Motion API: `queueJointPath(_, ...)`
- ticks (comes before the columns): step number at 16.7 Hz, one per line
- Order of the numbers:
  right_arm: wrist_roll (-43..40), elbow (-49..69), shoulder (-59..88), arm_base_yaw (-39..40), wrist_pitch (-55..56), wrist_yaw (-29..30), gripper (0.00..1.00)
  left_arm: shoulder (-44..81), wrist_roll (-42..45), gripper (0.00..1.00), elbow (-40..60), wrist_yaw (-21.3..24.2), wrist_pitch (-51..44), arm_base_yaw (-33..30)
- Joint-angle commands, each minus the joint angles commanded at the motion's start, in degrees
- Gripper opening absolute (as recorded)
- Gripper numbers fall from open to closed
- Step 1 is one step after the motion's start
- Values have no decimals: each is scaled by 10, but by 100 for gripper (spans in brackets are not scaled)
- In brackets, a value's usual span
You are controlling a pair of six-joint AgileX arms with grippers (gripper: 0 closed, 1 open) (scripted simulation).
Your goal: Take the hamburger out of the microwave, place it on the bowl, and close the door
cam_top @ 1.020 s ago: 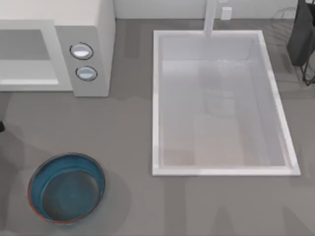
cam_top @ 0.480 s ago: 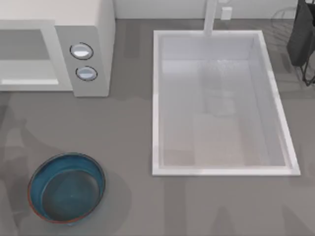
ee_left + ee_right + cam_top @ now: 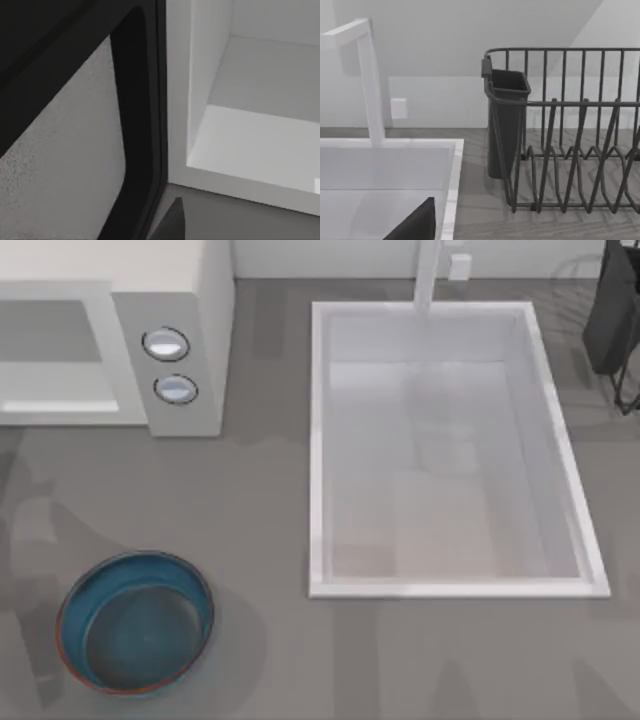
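The microwave [image 3: 185, 285] stands at the table's far left, its cavity [image 3: 250, 145] open and showing bare white floor and walls. The door [image 3: 137, 125] is swung open; its dark frame and pale speckled window sit close in the left wrist view. A dark part of my left gripper [image 3: 172, 225] lies just in front of the cavity's edge beside the door. The bowl [image 3: 135, 622], teal inside with a reddish rim, rests near the front left and holds nothing. The hamburger is out of view. My right gripper [image 3: 415, 225] faces the sink's back right corner.
A large white sink [image 3: 318, 440] with a faucet [image 3: 370, 85] fills the table's right half. A black wire dish rack [image 3: 570, 135] with a dark cup holder [image 3: 505, 120] stands at the back right. Two round knobs [image 3: 166, 343] mark the microwave's panel.
A dark piece of my left arm at the top view's left edge has slipped out of that view. Shadows on the left of the table have shifted. Bowl and microwave stay put.
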Motion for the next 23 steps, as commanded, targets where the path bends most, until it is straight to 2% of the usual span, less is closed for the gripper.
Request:
queueJointPath(3,0,0,0,0,0,0,100,6,-34,0,22,-17,-32,-22)
queueJointPath(5,0,0,0,0,0,0,100,16,-87,0,53,-40,-82,-53)
queueJointPath(9,0,0,0,0,0,0,100,54,-266,0,142,-106,-250,-143)
queueJointPath(12,0,0,0,0,0,0,100,96,-461,0,223,-161,-418,-225)
queueJointPath(17,0,0,0,0,0,0,100,185,-853,0,368,-250,-738,-365)
queueJointPath(23,0,0,0,0,0,0,100,324,-1296,0,513,-323,-1118,-507)
